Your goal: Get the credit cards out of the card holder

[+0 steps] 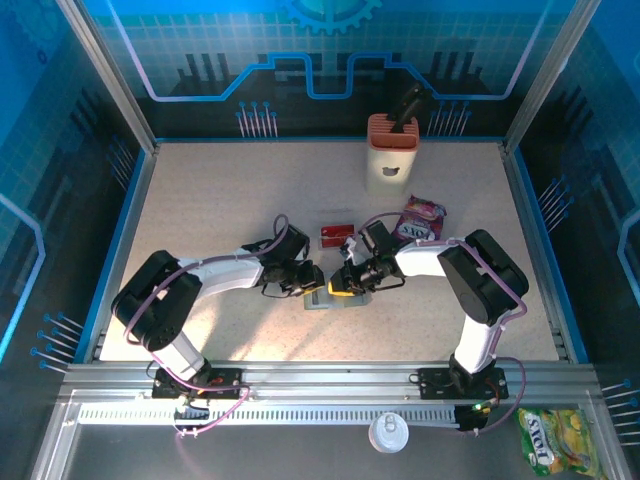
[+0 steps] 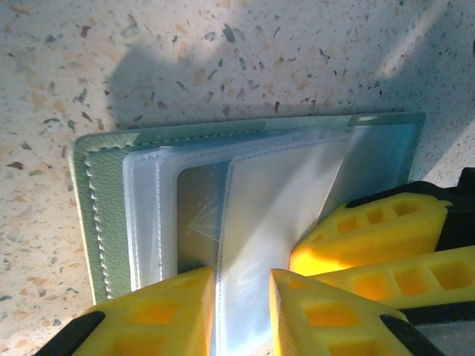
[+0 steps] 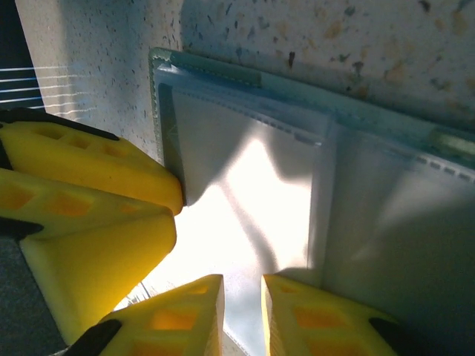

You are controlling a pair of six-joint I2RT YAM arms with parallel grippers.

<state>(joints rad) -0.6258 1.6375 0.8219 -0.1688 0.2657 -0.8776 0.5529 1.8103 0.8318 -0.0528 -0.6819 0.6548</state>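
Card holder (image 2: 104,215) lies open, flat on table (image 1: 220,200), mid-front, between both arms. Left jaws part open over clear sleeve leaf (image 2: 252,222); likely to pin holder so pocket spreads. Right jaws narrowed at opposite sleeve edge; grip or mere touch, cannot tell; likely going for card. Count: one holder, one greyish card (image 2: 199,215) inside sleeve, one red card (image 1: 337,235) out on table just beyond. Farther: one snack packet (image 1: 422,218), one orange-and-cream block (image 1: 392,150).
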